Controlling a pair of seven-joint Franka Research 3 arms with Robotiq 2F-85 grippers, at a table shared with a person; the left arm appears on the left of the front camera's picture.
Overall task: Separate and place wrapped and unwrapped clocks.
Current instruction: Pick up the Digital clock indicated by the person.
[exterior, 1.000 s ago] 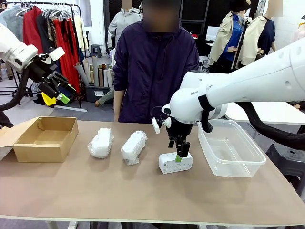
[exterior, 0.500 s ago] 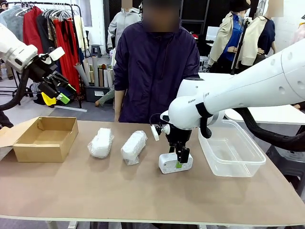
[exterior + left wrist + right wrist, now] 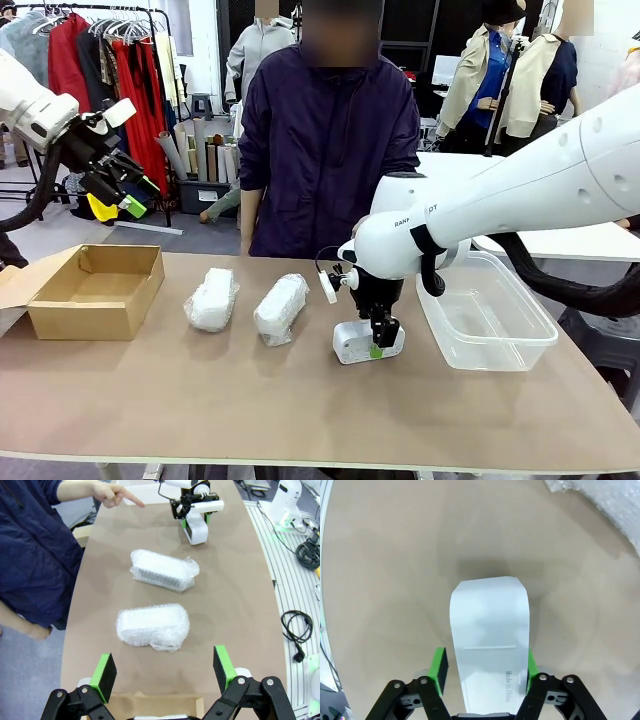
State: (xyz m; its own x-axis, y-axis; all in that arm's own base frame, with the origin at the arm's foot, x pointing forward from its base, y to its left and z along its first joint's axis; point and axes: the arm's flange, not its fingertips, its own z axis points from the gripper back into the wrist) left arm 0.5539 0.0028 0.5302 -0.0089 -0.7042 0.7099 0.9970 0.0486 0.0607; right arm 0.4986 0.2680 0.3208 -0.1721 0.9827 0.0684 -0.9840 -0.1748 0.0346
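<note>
The unwrapped clock (image 3: 350, 346), a bare white rounded block (image 3: 490, 625), lies on the table right of centre. My right gripper (image 3: 378, 342) stands straight down over it, its green pads (image 3: 440, 667) closing in on the clock's two long sides (image 3: 196, 529). Two bubble-wrapped clocks (image 3: 211, 298) (image 3: 281, 307) lie side by side to its left, and the left wrist view looks down on them (image 3: 153, 626) (image 3: 164, 569). My left gripper (image 3: 122, 192) hangs open high above the table's left end, its pads (image 3: 105, 675) wide apart with nothing between them.
A brown cardboard box (image 3: 95, 290) stands open at the table's left end. A clear plastic tub (image 3: 485, 320) sits at the right, close beside the right arm. A person stands at the far side; one hand (image 3: 117, 495) points toward the bare clock.
My right gripper has sunk lower over the bare clock and its jaws have begun to close around it. The left arm has kept still.
</note>
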